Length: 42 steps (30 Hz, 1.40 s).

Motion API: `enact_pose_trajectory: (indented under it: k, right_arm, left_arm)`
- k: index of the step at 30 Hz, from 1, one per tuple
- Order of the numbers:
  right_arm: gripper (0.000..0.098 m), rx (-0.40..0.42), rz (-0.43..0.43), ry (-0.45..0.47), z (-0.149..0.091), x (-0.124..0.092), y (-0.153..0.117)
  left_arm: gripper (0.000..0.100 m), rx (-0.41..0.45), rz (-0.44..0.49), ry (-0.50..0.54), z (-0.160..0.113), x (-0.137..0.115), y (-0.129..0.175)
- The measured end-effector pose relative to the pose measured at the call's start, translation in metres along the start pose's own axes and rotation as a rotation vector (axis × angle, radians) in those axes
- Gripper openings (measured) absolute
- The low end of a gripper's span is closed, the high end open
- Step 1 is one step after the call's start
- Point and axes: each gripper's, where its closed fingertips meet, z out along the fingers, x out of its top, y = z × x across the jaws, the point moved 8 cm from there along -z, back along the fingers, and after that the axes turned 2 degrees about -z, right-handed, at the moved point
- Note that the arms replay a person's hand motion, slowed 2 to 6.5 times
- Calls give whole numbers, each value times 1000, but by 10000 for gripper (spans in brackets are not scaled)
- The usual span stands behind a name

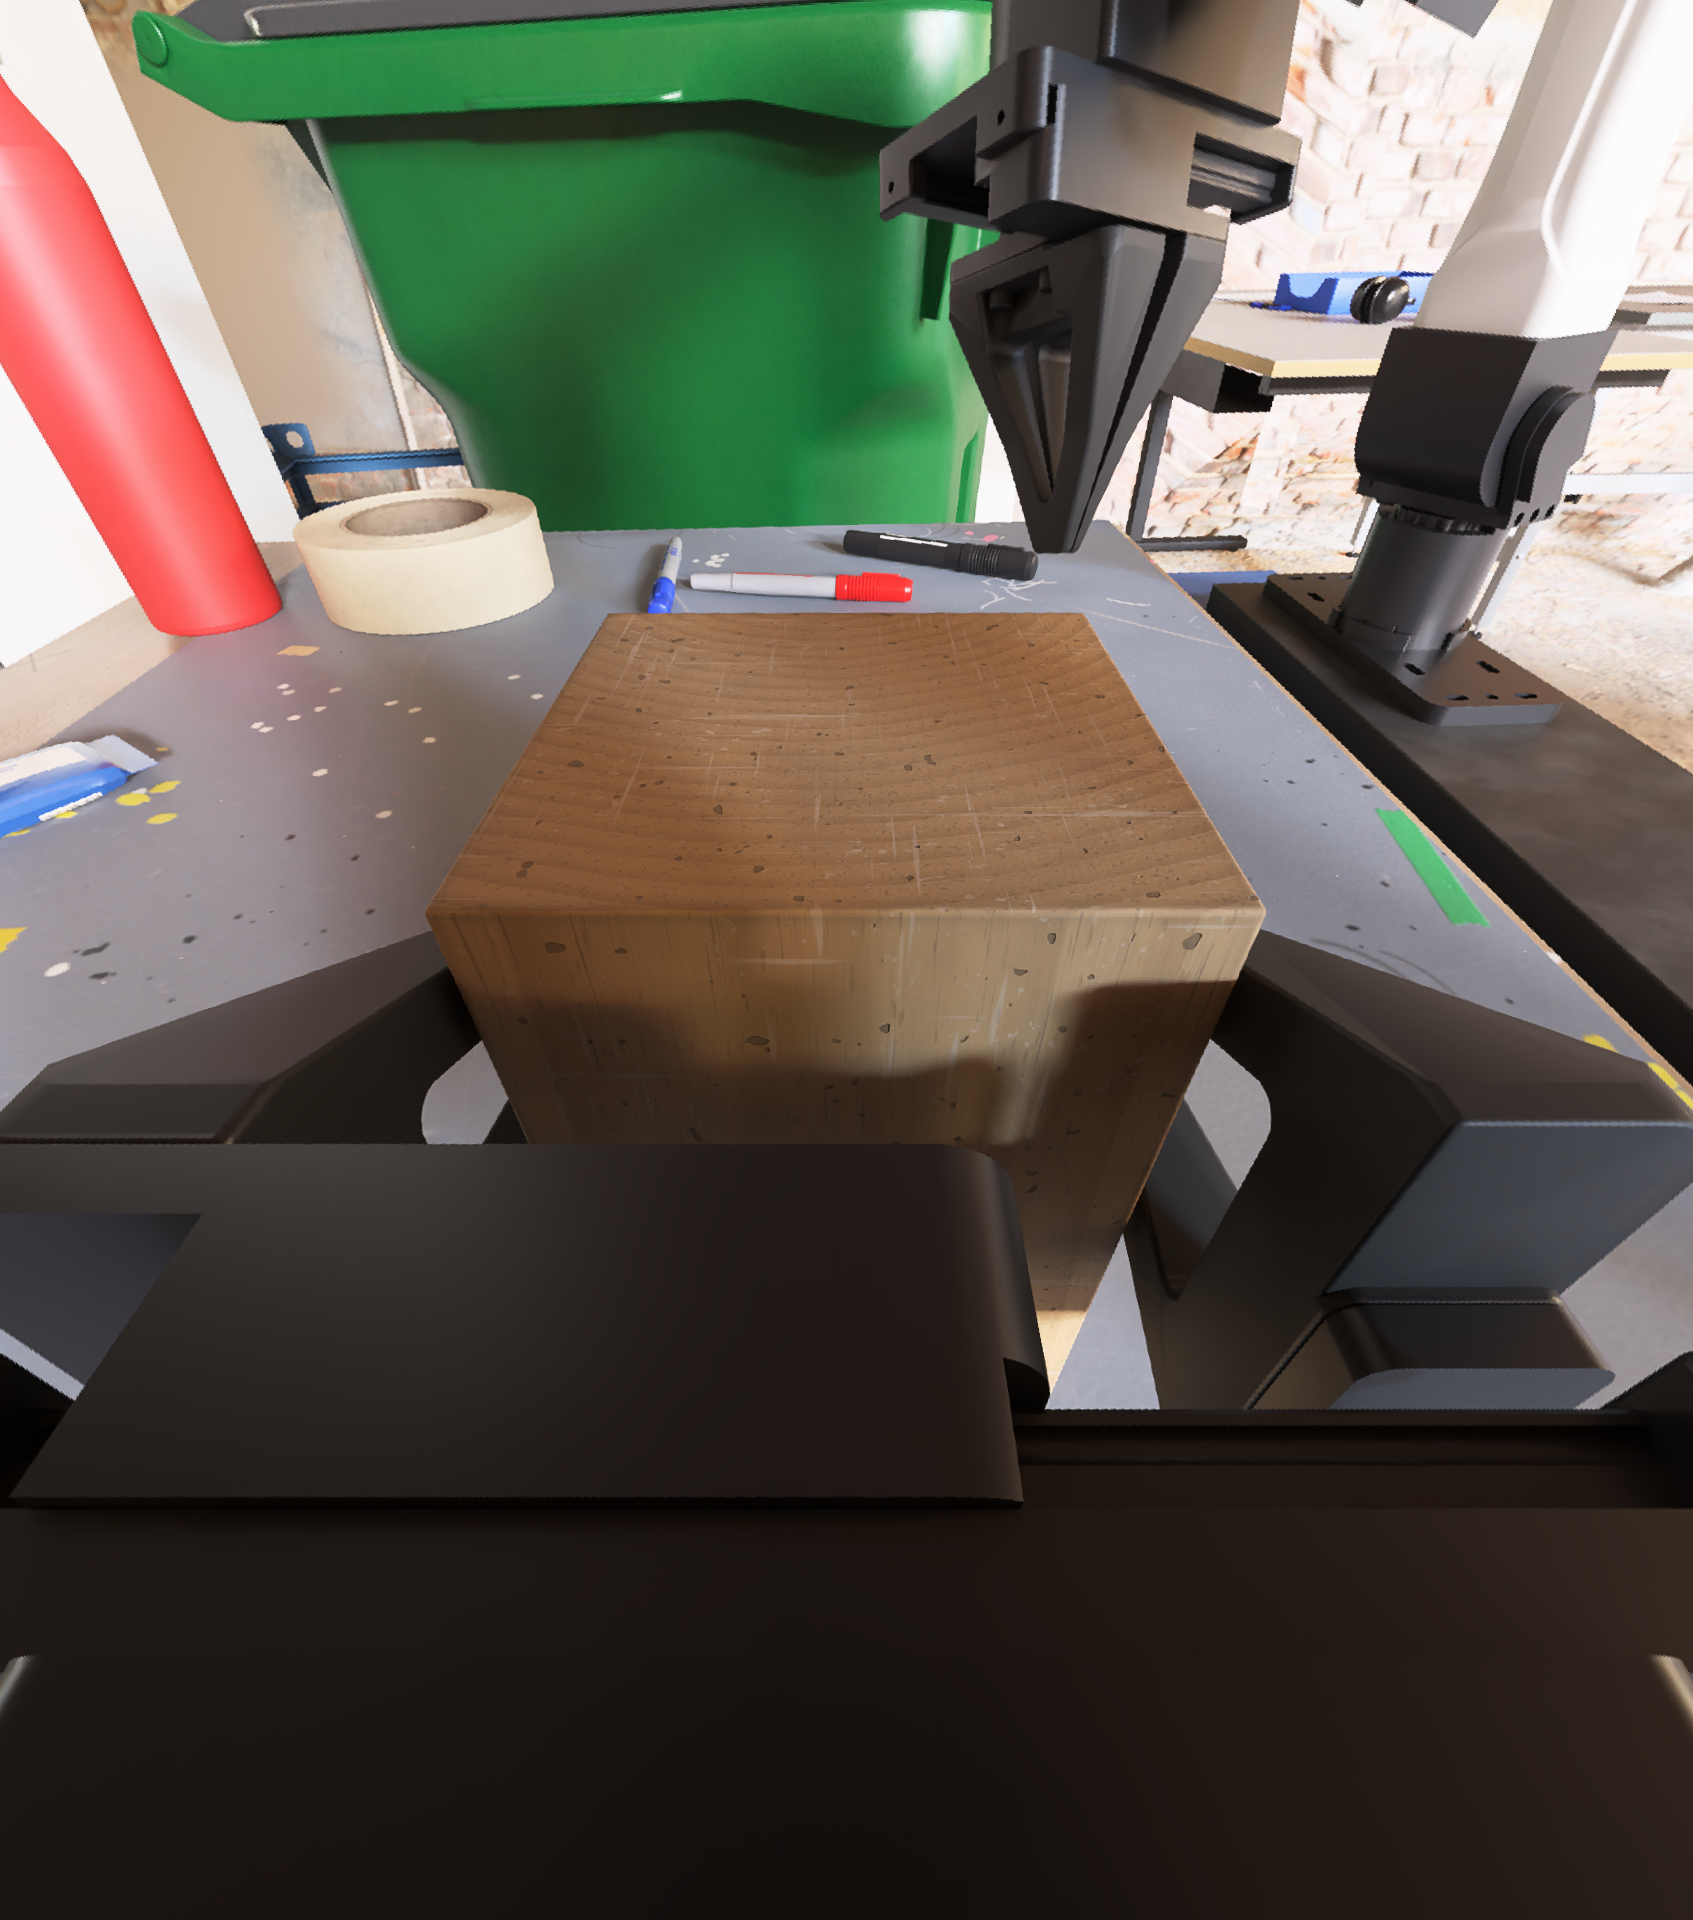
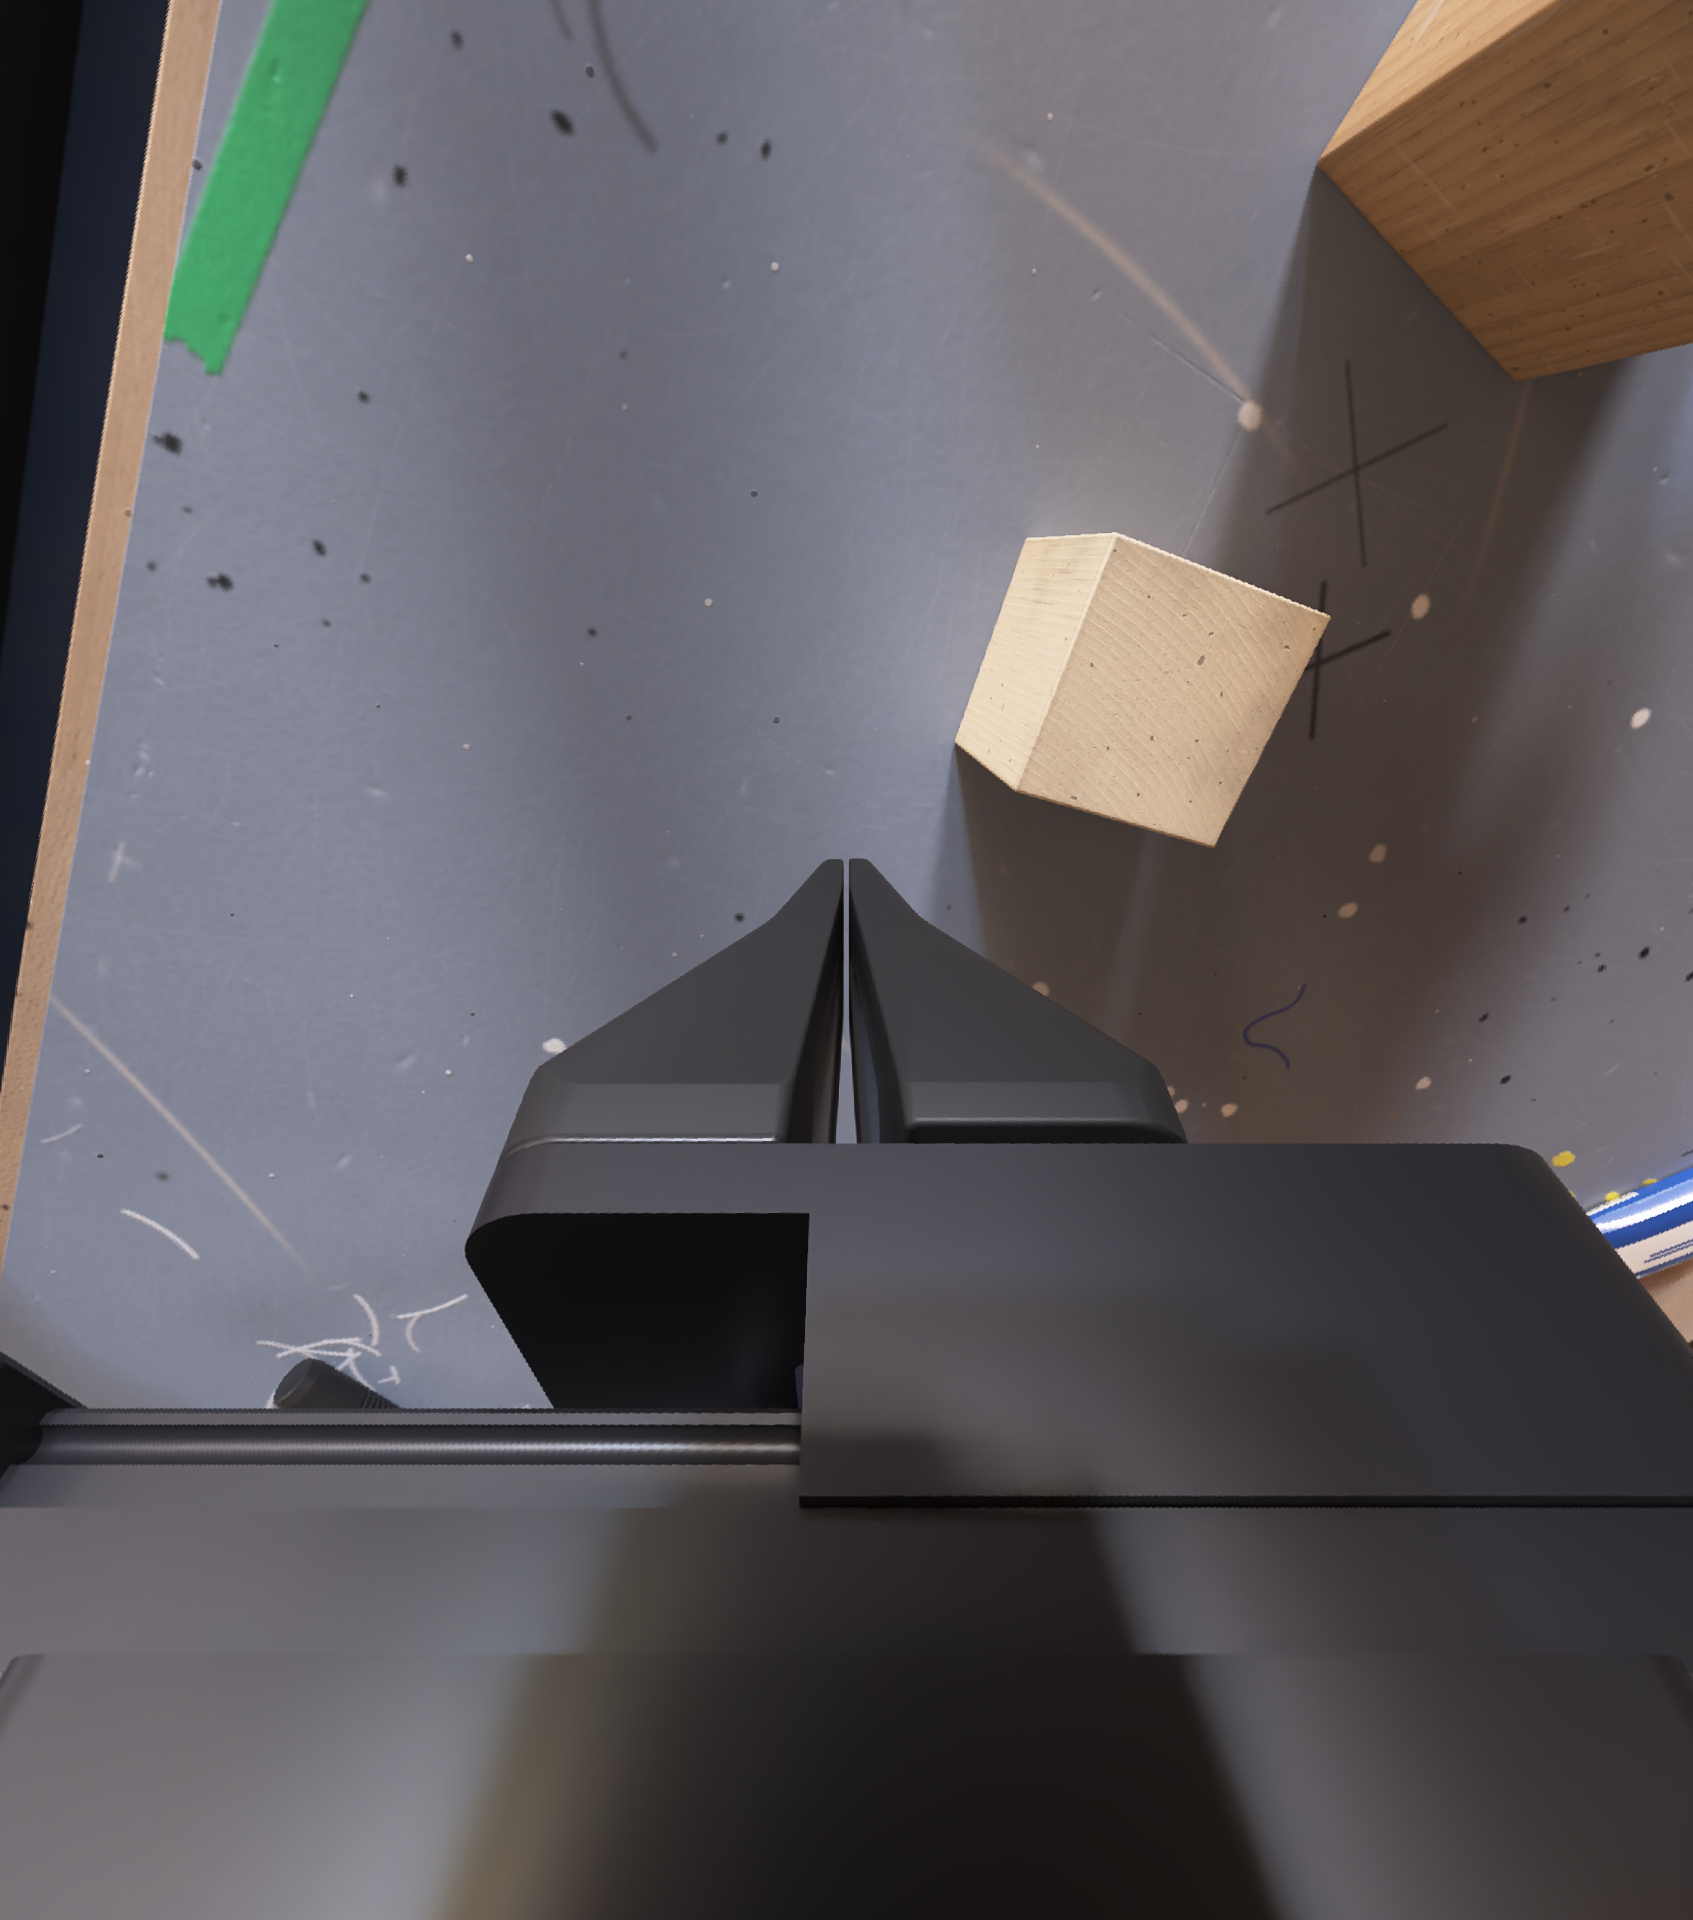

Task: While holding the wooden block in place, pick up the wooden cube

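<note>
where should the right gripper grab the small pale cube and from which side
Probably from above, on two opposite side faces of the wooden cube. It sits flat but rotated relative to the right gripper, whose fingers are shut, so open them and twist the wrist to match its edges.

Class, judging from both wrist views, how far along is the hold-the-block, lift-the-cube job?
Done: the left gripper straddles the wooden block, fingers at both sides. In hand: the right gripper hangs shut above the table, beside the wooden cube. Left: open, grasp and lift the cube.
</note>
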Motion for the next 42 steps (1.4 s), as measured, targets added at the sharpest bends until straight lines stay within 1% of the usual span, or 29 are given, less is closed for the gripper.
enact_pose_trajectory:
  k: [15, 29, 42]
  right_arm:
    - [9, -34, 11, 29, 11, -1, 11]
    - [9, -84, 25, 50, 12, 1, 20]
    - [9, -93, 34, 62, 12, 3, 24]
  left_arm:
    - [727, 2, -7, 1, 0, 0, 0]
    - [727, 3, -9, 1, 0, 0, -1]
    - [727, 1, -9, 4, 0, -1, -1]
